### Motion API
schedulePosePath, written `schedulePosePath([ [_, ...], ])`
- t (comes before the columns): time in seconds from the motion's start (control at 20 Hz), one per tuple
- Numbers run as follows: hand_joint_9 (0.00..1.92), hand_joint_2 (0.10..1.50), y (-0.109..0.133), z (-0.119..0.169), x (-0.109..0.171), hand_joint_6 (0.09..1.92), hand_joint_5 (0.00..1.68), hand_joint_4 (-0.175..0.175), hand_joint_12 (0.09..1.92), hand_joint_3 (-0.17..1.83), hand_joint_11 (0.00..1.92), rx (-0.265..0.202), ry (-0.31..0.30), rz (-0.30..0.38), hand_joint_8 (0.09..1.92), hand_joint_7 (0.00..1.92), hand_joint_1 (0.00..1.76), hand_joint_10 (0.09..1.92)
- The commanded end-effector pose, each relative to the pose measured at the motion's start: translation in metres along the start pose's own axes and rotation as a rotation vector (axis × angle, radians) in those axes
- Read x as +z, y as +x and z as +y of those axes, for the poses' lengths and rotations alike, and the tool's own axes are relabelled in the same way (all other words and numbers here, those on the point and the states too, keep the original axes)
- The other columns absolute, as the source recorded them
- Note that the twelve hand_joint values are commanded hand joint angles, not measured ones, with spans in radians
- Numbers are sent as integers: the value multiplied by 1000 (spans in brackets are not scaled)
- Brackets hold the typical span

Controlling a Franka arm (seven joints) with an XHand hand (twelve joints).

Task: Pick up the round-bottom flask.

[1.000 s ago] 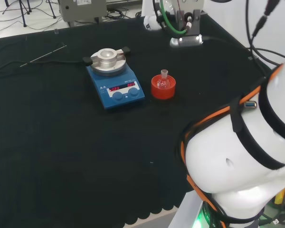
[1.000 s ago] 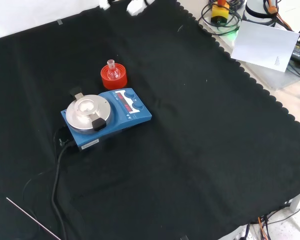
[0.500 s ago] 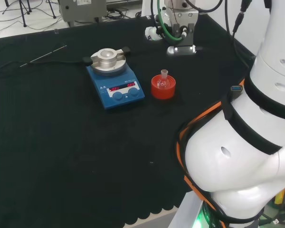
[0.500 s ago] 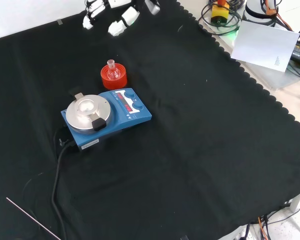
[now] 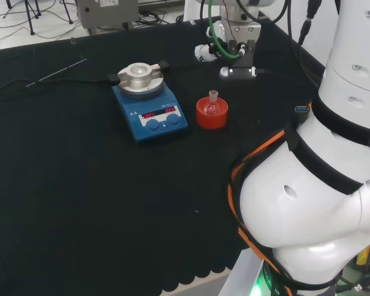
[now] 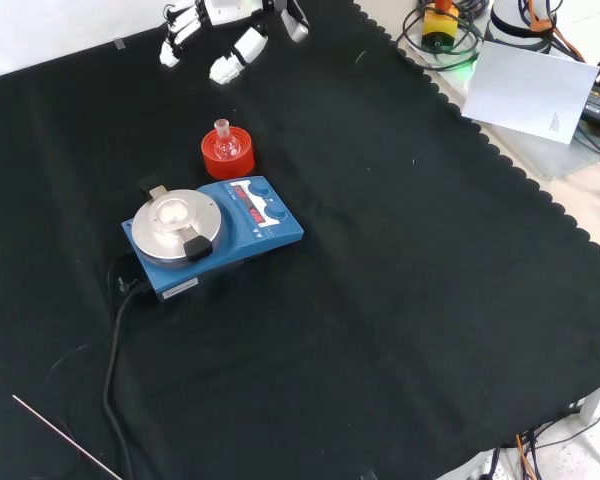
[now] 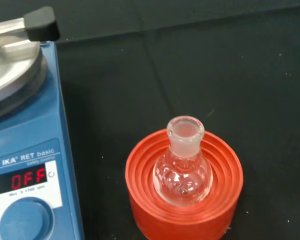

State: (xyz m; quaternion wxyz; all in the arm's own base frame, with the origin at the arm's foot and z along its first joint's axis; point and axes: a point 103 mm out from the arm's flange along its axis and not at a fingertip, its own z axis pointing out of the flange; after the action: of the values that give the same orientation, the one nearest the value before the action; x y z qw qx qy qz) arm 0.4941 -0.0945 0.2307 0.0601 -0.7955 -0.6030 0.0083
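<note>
A small clear round-bottom flask (image 5: pixel 213 105) stands upright in a red ribbed ring stand (image 5: pixel 211 118) on the black cloth. The front view has the flask (image 6: pixel 225 146) in its stand (image 6: pixel 228 160) just above the blue stirrer. The wrist view looks down on the flask (image 7: pixel 184 167), neck up, centred in the stand (image 7: pixel 140 200). The hand (image 6: pixel 238 55) hangs near the front view's top edge, apart from the flask, fingers spread and relaxed, holding nothing. In the head view the hand (image 5: pixel 203 53) is beyond the flask.
A blue magnetic stirrer (image 5: pixel 149 102) with a round metal plate stands beside the stand, touching or nearly so; its cable (image 6: pixel 115 340) trails over the cloth. A thin rod (image 6: pixel 60 435) lies near the front view's bottom left. The arm's white links (image 5: pixel 320 203) stand at the head view's right.
The hand has come down from the front view's top edge toward the flask, more of its fingers now showing. Flask, stand and stirrer have not moved.
</note>
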Motion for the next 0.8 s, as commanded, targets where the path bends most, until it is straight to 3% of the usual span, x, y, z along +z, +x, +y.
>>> schedulePosePath([
  [0.05,389,1030,-10,0,14,87,532,-80,1353,136,0,25,11,-8,676,264,632,713],
  [0.4,436,962,-21,3,37,107,625,-73,1355,152,12,41,26,-6,675,298,739,697],
  [0.65,468,807,-25,6,55,208,642,-72,1351,443,28,43,49,2,657,330,766,667],
  [0.8,476,773,-28,9,63,241,649,-71,1354,505,34,43,59,3,659,336,770,669],
])
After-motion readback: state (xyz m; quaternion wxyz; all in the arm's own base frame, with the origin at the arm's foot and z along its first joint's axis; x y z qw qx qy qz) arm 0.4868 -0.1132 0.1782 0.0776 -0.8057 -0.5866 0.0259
